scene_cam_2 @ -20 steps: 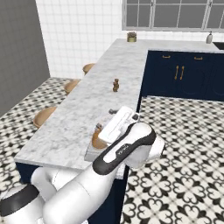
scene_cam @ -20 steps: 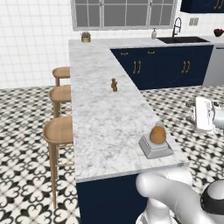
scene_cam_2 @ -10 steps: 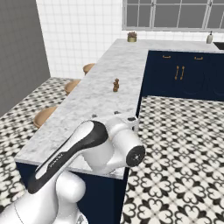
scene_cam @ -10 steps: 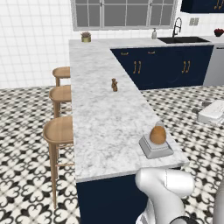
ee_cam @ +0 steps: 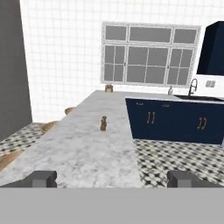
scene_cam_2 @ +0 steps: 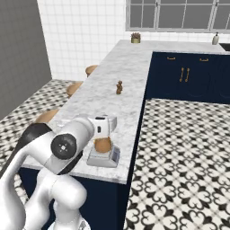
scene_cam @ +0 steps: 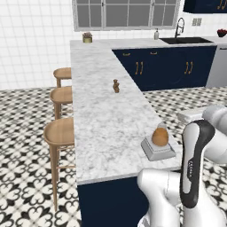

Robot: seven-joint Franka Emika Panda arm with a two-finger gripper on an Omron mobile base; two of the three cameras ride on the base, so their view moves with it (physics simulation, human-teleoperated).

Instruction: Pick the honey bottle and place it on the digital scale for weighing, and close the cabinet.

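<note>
The amber honey bottle (scene_cam: pixel 160 137) (scene_cam_2: pixel 103 145) stands upright on the light-grey digital scale (scene_cam: pixel 156 152) (scene_cam_2: pixel 104 158) at the near end of the marble counter (scene_cam: pixel 102 115). My gripper (ee_cam: pixel 113 179) is open with nothing between its fingertips (ee_cam: pixel 43 178), which stand wide apart. It looks level along the counter toward the window. In the right base view my white hand (scene_cam_2: pixel 105 125) hovers just above and in front of the bottle, apart from it. Navy cabinets are in view.
A tiny brown figurine (scene_cam: pixel 116 86) (scene_cam_2: pixel 119 87) (ee_cam: pixel 103 124) stands mid-counter. Wooden stools (scene_cam: pixel 60 131) line the counter's left side. Low navy base cabinets (scene_cam: pixel 177 66) and a sink (scene_cam: pixel 184 41) run along the back right. Patterned floor lies to the right.
The arm has swung in from the right and folded upright, bringing the hand over the counter's near end. The bottle and scale have not moved. The gripper stays open.
</note>
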